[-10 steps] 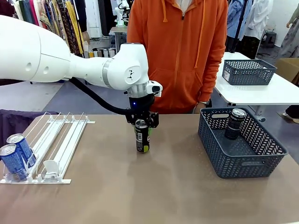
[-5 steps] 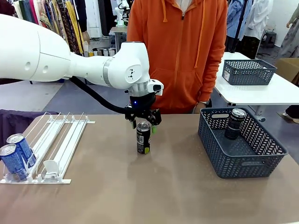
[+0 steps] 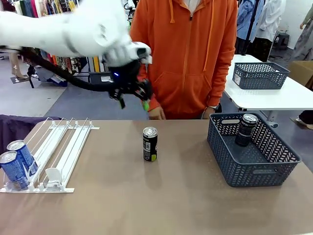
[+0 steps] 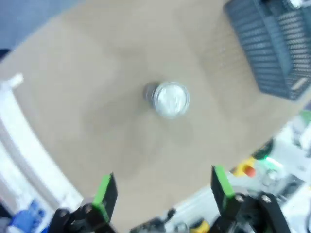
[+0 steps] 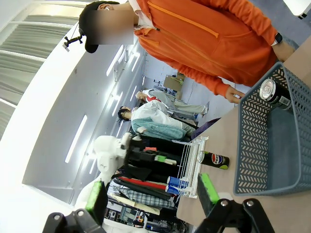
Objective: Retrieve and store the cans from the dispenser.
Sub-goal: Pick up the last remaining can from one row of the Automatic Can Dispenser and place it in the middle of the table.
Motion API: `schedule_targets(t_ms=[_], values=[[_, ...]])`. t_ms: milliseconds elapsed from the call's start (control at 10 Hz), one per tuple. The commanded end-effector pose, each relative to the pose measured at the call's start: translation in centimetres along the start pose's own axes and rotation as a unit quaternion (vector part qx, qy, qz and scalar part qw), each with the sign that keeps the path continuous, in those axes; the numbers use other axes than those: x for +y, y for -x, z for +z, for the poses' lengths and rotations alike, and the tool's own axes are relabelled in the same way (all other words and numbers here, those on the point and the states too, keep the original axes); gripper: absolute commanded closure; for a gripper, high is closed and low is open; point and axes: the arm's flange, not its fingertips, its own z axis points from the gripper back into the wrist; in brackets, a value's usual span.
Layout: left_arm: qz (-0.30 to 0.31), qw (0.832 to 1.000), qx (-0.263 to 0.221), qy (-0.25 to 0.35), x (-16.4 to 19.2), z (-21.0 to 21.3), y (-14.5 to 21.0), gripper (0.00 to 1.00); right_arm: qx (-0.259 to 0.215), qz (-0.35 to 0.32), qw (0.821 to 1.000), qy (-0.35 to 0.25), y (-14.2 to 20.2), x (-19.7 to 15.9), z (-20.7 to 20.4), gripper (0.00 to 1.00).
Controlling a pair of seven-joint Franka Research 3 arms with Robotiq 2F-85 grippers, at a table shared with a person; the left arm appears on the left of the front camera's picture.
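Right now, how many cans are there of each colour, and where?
Blue cans: 2, in the dispenser
Dark cans: 2, one on the table, one in the basket
Total: 4

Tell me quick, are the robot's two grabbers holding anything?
Left gripper: open, holding nothing.
Right gripper: open, holding nothing.

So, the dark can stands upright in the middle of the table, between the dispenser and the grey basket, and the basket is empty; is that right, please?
Not quite: the grey basket is not empty. The front view shows one dark can standing in it. The rest holds: the other dark can stands upright in the middle of the table, between the dispenser and the basket.
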Motion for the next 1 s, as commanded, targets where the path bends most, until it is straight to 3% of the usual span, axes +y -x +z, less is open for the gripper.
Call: schedule_targets(t_ms=[0,200,500,600,700,800,900], values=[[0.049,0.993,-0.019,0.103,8.8,4.5,7.9,0.0,-0.006,0.01,1.0,-0.01,-0.2,0.2,-0.1,0.0],[0.154,0.964,-0.072,0.204,18.2,8.0,15.0,0.0,-0.006,0.01,1.0,-0.01,-0.2,0.2,-0.1,0.0],[0.181,0.894,-0.131,0.388,29.9,8.8,26.7,0.0,-0.006,0.01,1.0,-0.01,-0.2,0.2,-0.1,0.0],[0.158,0.874,-0.154,0.434,32.0,8.5,29.1,0.0,-0.006,0.01,1.0,-0.01,-0.2,0.2,-0.1,0.0],[0.179,0.854,-0.175,0.456,33.6,7.4,30.4,0.0,-0.006,0.01,1.0,-0.01,-0.2,0.2,-0.1,0.0],[0.184,0.859,-0.131,0.46,34.1,6.2,29.4,0.0,-0.006,0.01,1.0,-0.01,-0.2,0.2,-0.1,0.0],[0.187,0.871,-0.164,0.423,33.2,8.5,31.9,0.0,-0.006,0.01,1.0,-0.01,-0.2,0.2,-0.1,0.0]])
